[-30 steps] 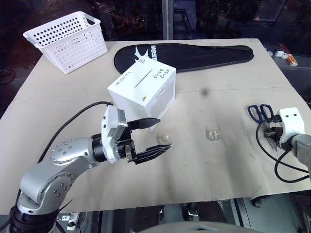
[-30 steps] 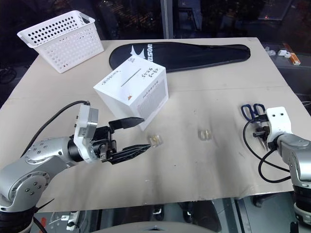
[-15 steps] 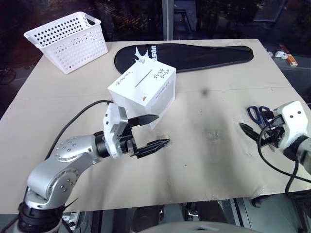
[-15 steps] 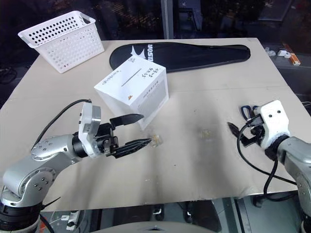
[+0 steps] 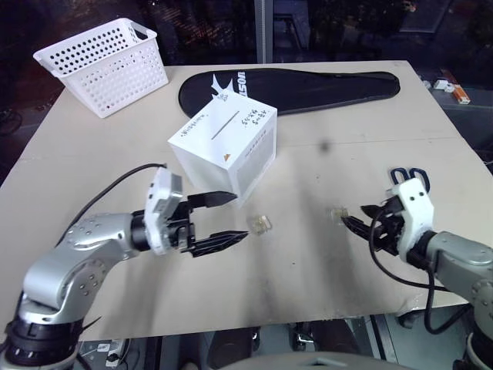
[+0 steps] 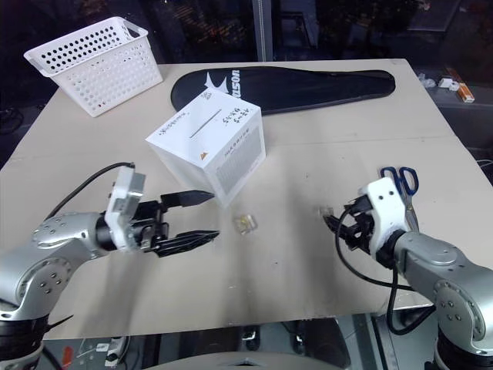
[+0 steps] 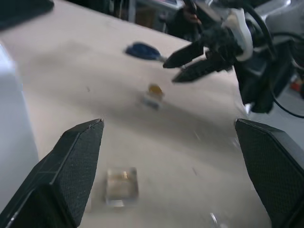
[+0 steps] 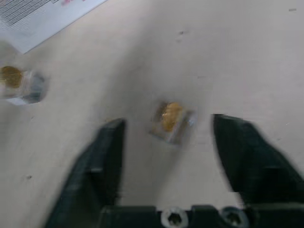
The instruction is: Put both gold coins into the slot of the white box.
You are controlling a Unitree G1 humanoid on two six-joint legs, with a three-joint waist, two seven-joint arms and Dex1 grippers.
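The white box (image 5: 223,150) stands mid-table with its slot (image 5: 225,123) running diagonally across the top. One gold coin (image 5: 259,223) in a clear case lies just in front of the box, and my left gripper (image 5: 239,216) is open with its fingertips a little short of that coin. In the left wrist view this coin (image 7: 122,185) lies on the table between my two fingers (image 7: 76,166). The other gold coin (image 5: 337,213) lies further right. My right gripper (image 5: 356,216) is open beside it, and the coin (image 8: 172,118) sits between the spread fingers (image 8: 109,152) without touching them.
A white perforated basket (image 5: 104,62) stands at the far left corner. A black racket cover (image 5: 293,85) lies behind the box. Blue-handled scissors (image 5: 408,176) lie behind my right hand. Small items (image 5: 451,85) sit at the far right edge.
My right arm swung left from beside the scissors to the right coin, and its fingers now straddle it. My left gripper drew back a little, uncovering the left coin.
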